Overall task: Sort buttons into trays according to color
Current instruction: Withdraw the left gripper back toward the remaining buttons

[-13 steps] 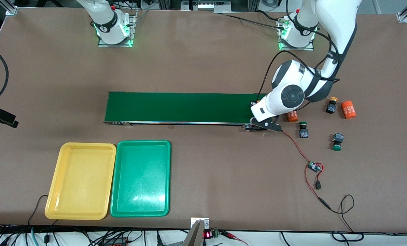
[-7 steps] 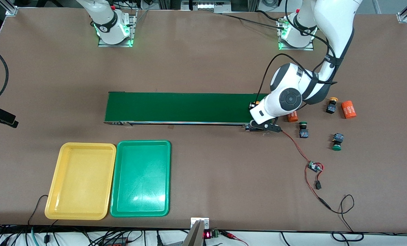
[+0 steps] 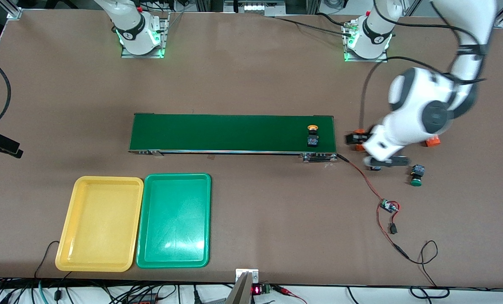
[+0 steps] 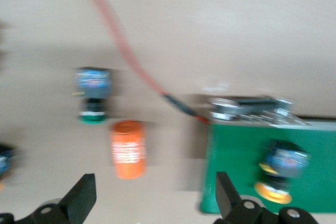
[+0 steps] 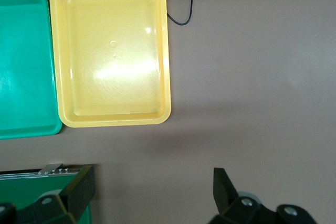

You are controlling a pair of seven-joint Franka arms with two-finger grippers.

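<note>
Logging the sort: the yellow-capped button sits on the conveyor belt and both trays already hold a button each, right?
Not quite. The yellow-capped button does sit on the conveyor belt, but the front view shows the yellow tray and green tray holding no buttons.

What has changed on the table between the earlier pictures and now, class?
The left end effector let go of a yellow button, leaving it on the conveyor belt, then swung away over the orange cylinder at the left arm's end. The trays, the green button and the waiting right end effector stayed as they were.
</note>
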